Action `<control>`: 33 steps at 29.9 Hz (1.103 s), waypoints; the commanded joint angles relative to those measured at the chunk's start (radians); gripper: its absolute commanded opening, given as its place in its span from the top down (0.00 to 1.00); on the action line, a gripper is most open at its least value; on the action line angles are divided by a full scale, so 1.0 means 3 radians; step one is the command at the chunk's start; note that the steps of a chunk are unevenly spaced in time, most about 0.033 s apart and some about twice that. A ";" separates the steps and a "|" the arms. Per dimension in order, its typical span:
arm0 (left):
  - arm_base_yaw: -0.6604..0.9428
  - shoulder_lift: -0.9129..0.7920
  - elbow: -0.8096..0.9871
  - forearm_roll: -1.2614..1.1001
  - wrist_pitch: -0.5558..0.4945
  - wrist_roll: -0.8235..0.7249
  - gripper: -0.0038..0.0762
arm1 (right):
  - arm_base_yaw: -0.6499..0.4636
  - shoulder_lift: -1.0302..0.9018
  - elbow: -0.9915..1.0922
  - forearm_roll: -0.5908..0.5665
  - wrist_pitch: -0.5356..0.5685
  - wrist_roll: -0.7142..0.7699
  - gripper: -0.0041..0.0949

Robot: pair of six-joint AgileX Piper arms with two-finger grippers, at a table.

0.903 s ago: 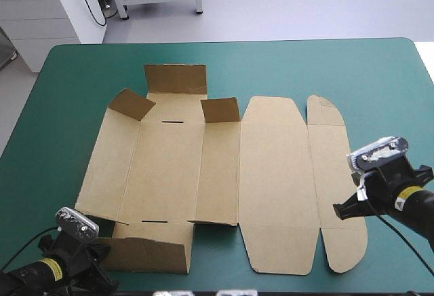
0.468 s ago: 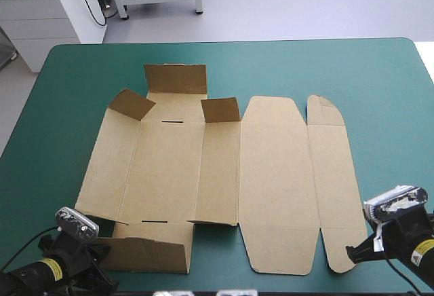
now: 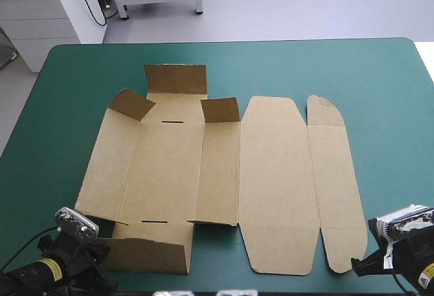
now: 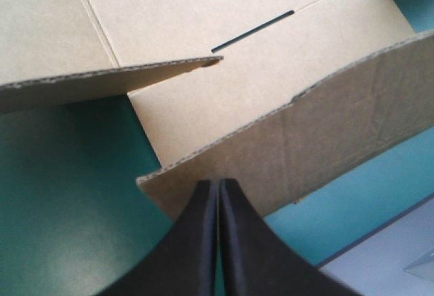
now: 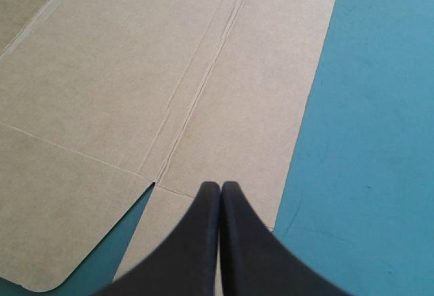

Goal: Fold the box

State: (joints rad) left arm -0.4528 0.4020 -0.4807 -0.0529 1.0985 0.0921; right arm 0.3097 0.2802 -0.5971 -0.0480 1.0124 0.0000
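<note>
The brown box (image 3: 224, 174) lies mostly flat as a cut sheet in the middle of the table. On its left part, small flaps stand raised at the far side (image 3: 175, 79) and a long flap stands at the near side (image 3: 146, 254). My left gripper (image 3: 102, 269) is shut at the near left corner. In the left wrist view its tip (image 4: 218, 184) sits just before that raised near flap (image 4: 319, 133), with nothing held. My right gripper (image 3: 357, 267) is shut by the box's near right corner, its tip (image 5: 220, 186) over the rounded end flap (image 5: 203, 208).
A broad strip of teal-green cover (image 3: 393, 106) shows to the right of the box and another along the far edge (image 3: 271, 65). The table's near edge runs close behind both grippers. A slot (image 4: 252, 31) is cut in the panel ahead of the left gripper.
My right arm has drawn back toward the table's near edge, from beside the box's right edge to its near right corner. The left arm and the box have not moved.
</note>
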 commanded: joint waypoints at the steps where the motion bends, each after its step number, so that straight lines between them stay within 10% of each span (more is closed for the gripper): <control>1: -0.0009 0.0032 -0.0333 -0.0059 0.0064 -0.0040 0.96 | -0.0026 0.0033 -0.0086 -0.0047 -0.0212 0.0000 0.98; 16: -0.0009 0.0641 -0.1861 0.0536 0.0524 -0.0508 0.96 | -0.0026 0.0033 -0.0086 -0.0066 -0.0225 0.0000 0.98; 33: 0.0049 0.2474 -0.2447 0.1262 0.0066 -0.0491 0.93 | -0.0026 0.0033 -0.0086 -0.0073 -0.0225 0.0000 0.98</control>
State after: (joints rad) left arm -0.4520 1.1103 -1.1656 0.2781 1.1469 -0.0502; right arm 0.3097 0.2764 -0.5971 -0.0593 1.0102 0.0000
